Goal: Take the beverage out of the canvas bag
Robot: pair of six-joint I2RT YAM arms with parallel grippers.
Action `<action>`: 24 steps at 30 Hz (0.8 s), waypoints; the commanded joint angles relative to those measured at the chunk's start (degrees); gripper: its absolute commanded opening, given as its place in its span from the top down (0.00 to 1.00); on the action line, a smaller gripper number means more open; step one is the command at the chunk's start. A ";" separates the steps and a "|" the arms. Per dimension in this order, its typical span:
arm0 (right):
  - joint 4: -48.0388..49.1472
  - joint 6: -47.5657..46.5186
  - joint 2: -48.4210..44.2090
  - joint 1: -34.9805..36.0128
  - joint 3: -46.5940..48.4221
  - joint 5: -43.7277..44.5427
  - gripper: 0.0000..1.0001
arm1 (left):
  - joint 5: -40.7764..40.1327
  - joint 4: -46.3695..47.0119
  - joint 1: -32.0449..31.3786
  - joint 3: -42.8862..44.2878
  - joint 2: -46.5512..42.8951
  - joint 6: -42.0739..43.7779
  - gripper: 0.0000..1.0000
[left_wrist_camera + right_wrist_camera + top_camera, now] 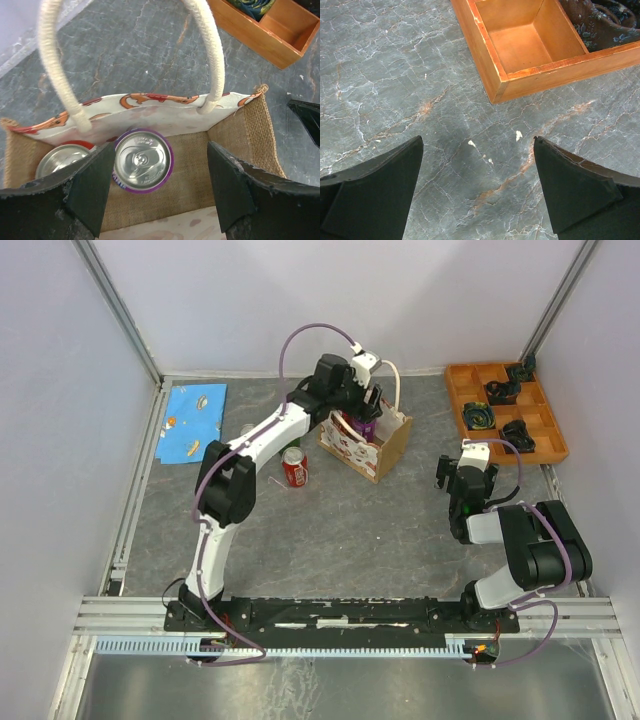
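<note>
The canvas bag (pixel 368 445) stands upright and open at the back middle of the table, with white looped handles (pixel 210 55). In the left wrist view its burlap wall (pixel 260 132) encloses two upright cans: a purple-rimmed can (pixel 143 160) and a red-rimmed can (pixel 62 159) to its left. My left gripper (pixel 372 406) hangs open over the bag's mouth. In its own view (pixel 160 172) the jaws stand wide apart; the purple can lies just inside the left finger. My right gripper (pixel 465 485) is open and empty above bare table (pixel 477 145).
A red can (pixel 295 468) stands on the table left of the bag. An orange compartment tray (pixel 505 410) with dark items sits at the back right; its corner shows in the right wrist view (pixel 492 75). A blue sheet (pixel 193 422) lies at the back left.
</note>
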 commanded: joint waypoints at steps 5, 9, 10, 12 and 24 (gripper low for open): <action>2.77 0.01 -0.37 -0.02 1.54 0.09 0.01 | -0.20 -7.71 -1.62 11.20 6.24 2.32 0.21; 2.80 -0.01 -0.46 -0.04 1.53 0.12 0.01 | -1.58 -7.40 -1.84 11.51 6.88 2.37 0.19; 2.77 0.01 -0.41 -0.02 1.52 0.18 0.01 | -2.08 -7.29 -1.88 11.58 6.91 2.47 0.19; 2.76 -0.01 -0.45 -0.02 1.47 0.10 0.01 | -3.12 -6.95 -1.91 11.58 6.89 2.71 0.18; 2.75 -0.03 -0.44 -0.02 1.51 0.14 0.01 | -8.30 -5.50 -1.93 11.91 9.23 4.75 0.15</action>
